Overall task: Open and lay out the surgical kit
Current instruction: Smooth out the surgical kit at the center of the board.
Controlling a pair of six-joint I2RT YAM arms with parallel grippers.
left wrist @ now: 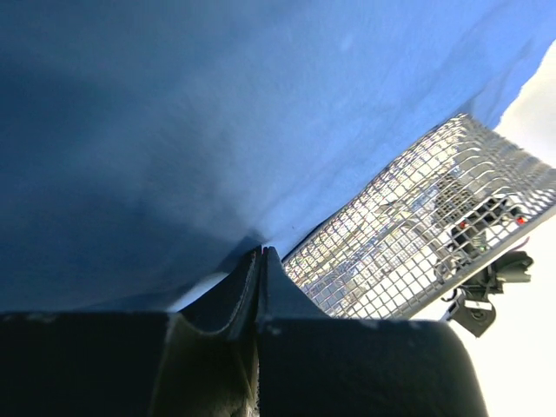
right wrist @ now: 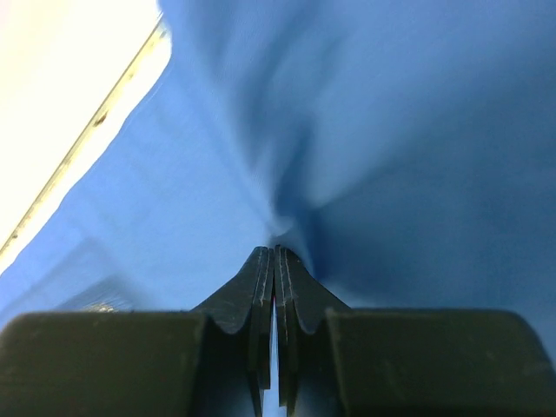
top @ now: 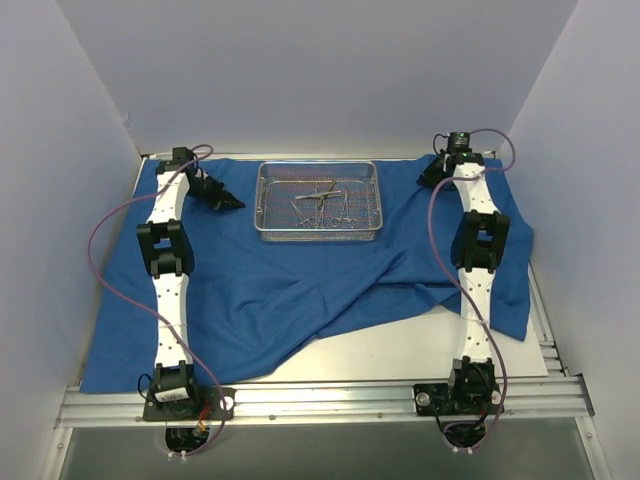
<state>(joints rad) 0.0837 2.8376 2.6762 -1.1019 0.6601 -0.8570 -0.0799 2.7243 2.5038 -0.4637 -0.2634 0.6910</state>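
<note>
Jaws shut: right gripper (right wrist: 274, 254) pinching large royal-blue cloth wrap (top: 300, 290), far right; left gripper (left wrist: 261, 254) closed beside shallow silver wire-mesh tray (top: 318, 234), far centre, hold uncertain. Cloth probably soft, light, easily rumpled; best taken at corners.

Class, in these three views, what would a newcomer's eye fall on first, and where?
The blue cloth spread across the table, rumpled and folded back along its near edge, dominates. On it at the far middle sits a wire tray holding thin steel instruments. The left gripper and right gripper, in from the cloth's far corners, are each shut on a pinch of it.
</note>
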